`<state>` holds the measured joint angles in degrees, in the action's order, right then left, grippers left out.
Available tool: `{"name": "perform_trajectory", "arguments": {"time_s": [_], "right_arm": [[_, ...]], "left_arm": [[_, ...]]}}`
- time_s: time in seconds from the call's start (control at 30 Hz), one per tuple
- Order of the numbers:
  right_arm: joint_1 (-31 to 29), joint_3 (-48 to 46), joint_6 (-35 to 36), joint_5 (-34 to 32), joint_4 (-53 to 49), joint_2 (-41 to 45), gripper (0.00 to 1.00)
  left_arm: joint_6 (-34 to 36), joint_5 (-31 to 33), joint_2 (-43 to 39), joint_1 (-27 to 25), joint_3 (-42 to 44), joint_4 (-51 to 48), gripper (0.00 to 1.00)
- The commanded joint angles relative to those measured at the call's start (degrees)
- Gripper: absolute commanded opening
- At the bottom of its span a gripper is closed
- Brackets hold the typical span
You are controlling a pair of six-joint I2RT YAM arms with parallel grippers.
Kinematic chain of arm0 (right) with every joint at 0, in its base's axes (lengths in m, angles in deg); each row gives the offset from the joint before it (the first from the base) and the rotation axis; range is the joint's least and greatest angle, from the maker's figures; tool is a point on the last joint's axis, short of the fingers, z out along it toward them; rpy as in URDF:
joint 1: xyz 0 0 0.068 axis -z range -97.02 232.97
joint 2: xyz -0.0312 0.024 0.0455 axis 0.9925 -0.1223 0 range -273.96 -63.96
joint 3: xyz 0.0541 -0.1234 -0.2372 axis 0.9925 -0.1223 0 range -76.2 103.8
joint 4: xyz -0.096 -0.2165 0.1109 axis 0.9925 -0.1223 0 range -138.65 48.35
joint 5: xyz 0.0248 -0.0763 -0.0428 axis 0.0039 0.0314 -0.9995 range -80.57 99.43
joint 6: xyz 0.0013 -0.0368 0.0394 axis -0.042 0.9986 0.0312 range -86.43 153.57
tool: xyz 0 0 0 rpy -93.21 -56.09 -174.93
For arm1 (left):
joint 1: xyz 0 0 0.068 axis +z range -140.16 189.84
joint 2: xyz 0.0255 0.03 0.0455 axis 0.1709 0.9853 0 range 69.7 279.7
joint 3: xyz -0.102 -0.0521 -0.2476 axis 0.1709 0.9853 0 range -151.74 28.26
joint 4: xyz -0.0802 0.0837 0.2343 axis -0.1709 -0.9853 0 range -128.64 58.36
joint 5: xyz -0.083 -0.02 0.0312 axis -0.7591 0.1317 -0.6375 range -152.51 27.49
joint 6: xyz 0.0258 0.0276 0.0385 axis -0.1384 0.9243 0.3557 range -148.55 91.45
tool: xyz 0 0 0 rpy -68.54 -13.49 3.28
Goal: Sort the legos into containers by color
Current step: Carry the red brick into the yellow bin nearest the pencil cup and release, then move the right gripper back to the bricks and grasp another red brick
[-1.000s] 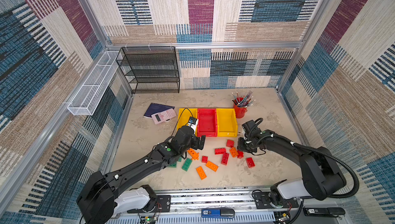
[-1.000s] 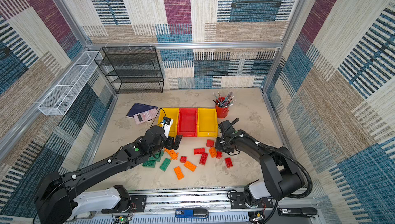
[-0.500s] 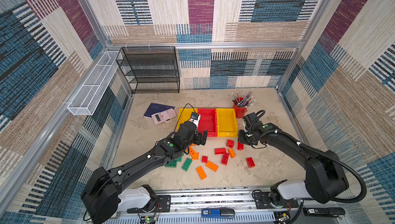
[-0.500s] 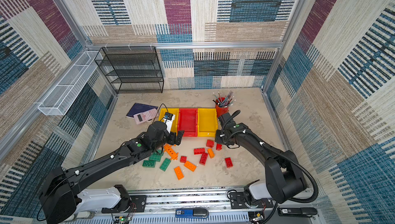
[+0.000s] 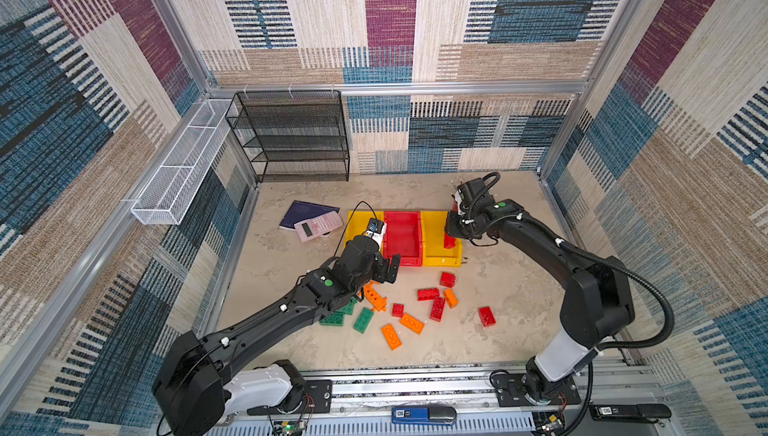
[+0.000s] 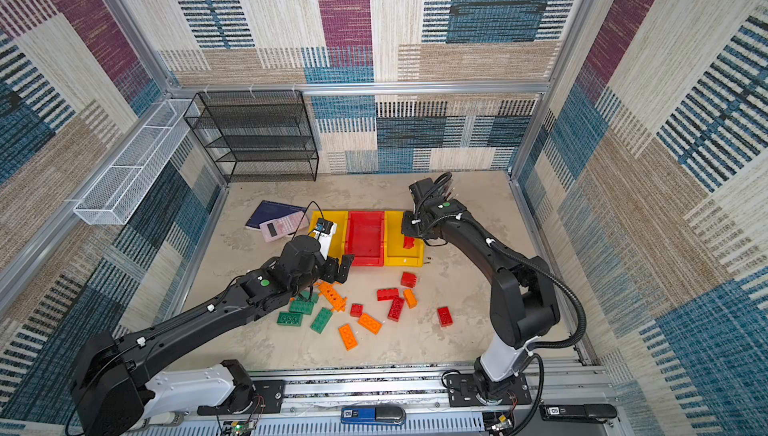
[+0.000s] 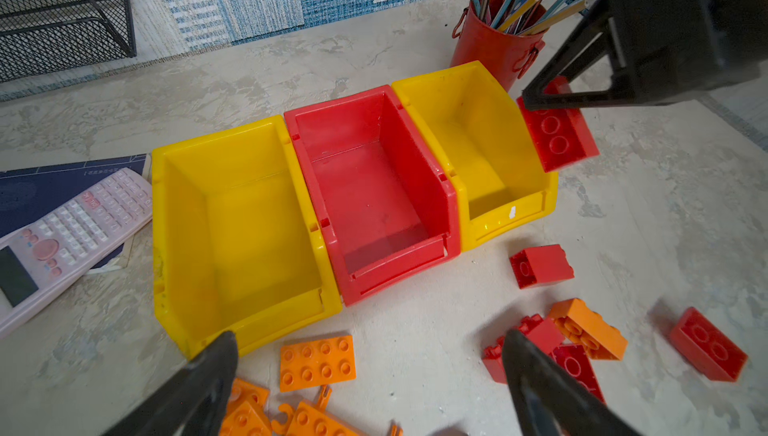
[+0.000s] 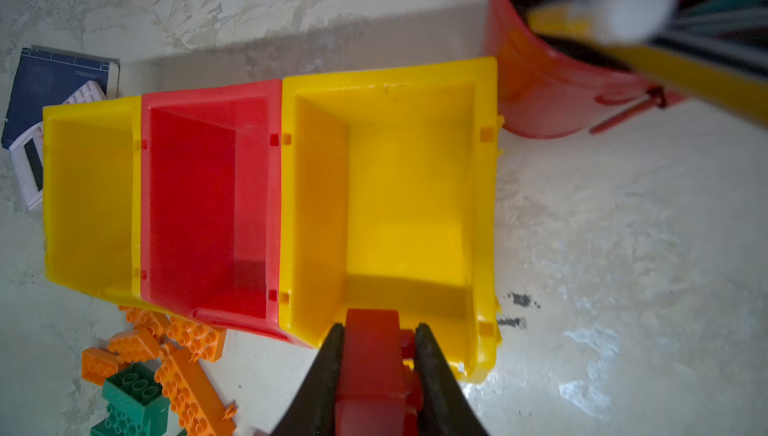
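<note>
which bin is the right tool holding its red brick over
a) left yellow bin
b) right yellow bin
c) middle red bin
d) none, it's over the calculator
b: the right tool, shut on the red brick, hangs above the yellow bin beside the pencil cup.

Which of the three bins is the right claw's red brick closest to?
The yellow bin at the row's end beside the red pencil cup; the other yellow bin lies beyond the red middle bin.
</note>
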<state>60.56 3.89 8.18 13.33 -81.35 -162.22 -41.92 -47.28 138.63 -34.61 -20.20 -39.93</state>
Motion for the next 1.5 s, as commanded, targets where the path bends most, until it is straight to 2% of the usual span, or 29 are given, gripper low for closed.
{"name": "perform_trajectory", "arguments": {"time_s": [0.0,0.13,0.23,0.3,0.53,0.67,0.83,1.03,1.23,1.47], "right_arm": [[0.00,3.04,1.70,-0.57,0.86,-3.37,0.29],[0.00,5.57,1.98,-0.83,0.68,-7.28,0.32],[0.00,6.92,2.10,-0.39,0.68,-9.28,0.47],[0.00,7.82,2.25,-0.20,0.60,-9.86,0.52],[0.05,11.33,3.17,-0.86,-2.26,-8.75,0.56],[0.02,10.19,3.29,-2.93,-4.59,-4.57,0.58],[0.00,1.26,1.99,-6.13,-6.83,4.48,0.64],[0.00,-15.88,-7.60,-11.69,-11.62,17.65,0.72],[0.00,-27.14,-15.71,-10.41,-16.17,25.46,0.73],[0.00,-34.39,-18.75,-7.55,-16.19,29.40,0.73]], "left_arm": [[0.82,1.97,-1.45,0.15,0.30,-1.27,0.99],[0.78,3.21,-3.16,0.30,1.25,-2.02,0.99],[0.95,3.76,-3.83,0.59,1.45,-2.48,0.99],[1.03,4.00,-3.89,0.76,1.49,-2.58,0.99],[1.40,3.86,-3.03,1.39,0.55,-1.99,0.99],[2.15,3.02,-2.59,1.47,0.12,-1.76,0.99],[1.98,-0.52,-2.49,1.47,0.37,-1.06,0.99],[-4.90,-2.24,-2.53,1.22,3.55,1.40,0.99],[-9.42,-5.81,-0.06,-0.82,4.79,4.73,0.99],[-10.03,-6.52,5.81,-6.70,2.80,7.46,0.99]]}}
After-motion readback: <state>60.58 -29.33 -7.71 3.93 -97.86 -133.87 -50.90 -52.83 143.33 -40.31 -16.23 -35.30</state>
